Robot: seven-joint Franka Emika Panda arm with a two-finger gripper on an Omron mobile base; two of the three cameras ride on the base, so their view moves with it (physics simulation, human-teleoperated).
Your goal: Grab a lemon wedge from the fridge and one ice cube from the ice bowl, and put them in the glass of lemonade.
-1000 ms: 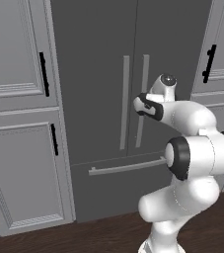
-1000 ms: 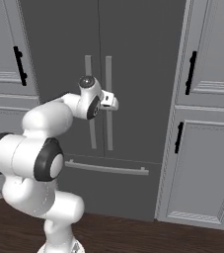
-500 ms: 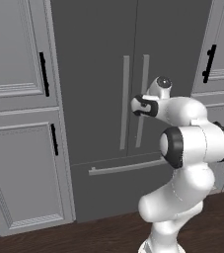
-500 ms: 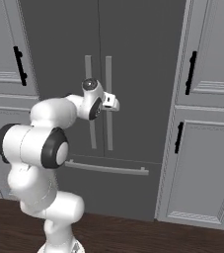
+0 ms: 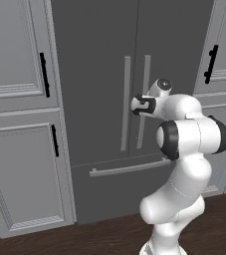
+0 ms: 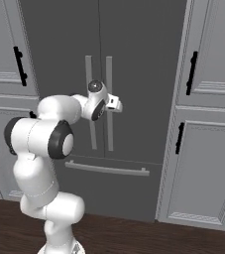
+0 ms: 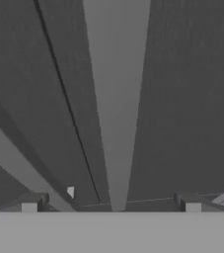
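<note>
The fridge (image 5: 94, 74) (image 6: 143, 59) stands in front of me, a dark grey unit with both doors shut. My gripper (image 5: 136, 105) (image 6: 117, 104) is stretched out at mid height of the right door's long bar handle (image 5: 146, 74) (image 6: 109, 134). In the hand view that handle (image 7: 116, 99) runs up between the two fingertips (image 7: 30, 202), which stand wide apart, so my gripper (image 7: 111, 203) is open and holds nothing. The left door's handle (image 5: 126, 104) is just beside it. The lemon wedge is hidden behind the shut doors. The ice bowl and the glass of lemonade are out of view.
A horizontal bar handle (image 5: 129, 167) (image 6: 106, 169) crosses the fridge's lower drawer. Light grey panelled cabinets with black handles flank the fridge on the left (image 5: 20, 99) and right (image 6: 208, 99). Dark wood floor (image 6: 134, 238) lies below.
The arm has stretched forward, carrying the open gripper closer to the right door's handle. Its elbow has swung up and in. The fridge doors have stayed shut.
</note>
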